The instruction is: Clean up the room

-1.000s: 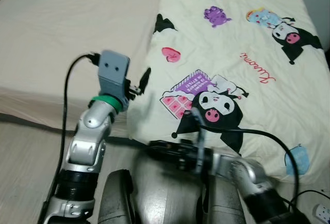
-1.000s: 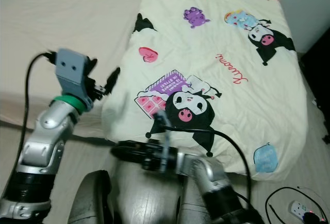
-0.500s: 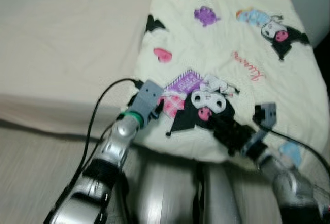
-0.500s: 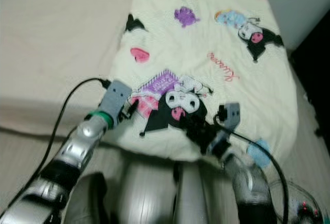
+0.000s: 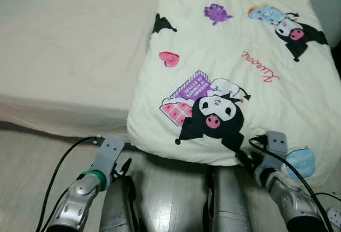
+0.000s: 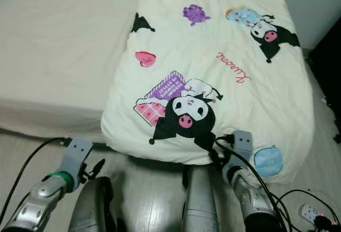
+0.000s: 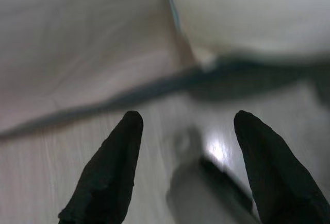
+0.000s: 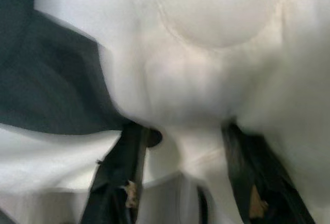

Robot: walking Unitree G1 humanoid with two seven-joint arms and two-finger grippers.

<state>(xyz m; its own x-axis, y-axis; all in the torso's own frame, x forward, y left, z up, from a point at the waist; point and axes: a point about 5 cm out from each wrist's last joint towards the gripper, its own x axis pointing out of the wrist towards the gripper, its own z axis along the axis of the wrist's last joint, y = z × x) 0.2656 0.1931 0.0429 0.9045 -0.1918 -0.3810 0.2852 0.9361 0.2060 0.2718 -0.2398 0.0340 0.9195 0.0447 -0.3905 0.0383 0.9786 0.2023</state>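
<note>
Quilt [image 5: 229, 56]: cartoon-printed, covering the bed's right half.
Right gripper [image 8: 183, 183]: fingers spread around the quilt's near hem.
Left gripper [image 7: 185, 167]: spread wide, empty, low near the floor [image 7: 154, 131].

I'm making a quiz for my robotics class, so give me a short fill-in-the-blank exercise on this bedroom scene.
1. The cartoon-print quilt lies on the ____.
2. The right hand is at the quilt's ____ edge.
3. The left hand hangs over the floor with its fingers ____.

Missing words: bed; near; open

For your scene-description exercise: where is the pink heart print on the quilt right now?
The pink heart sits near the cartoon quilt's left edge beside the bare mattress, above the purple book print.
</note>
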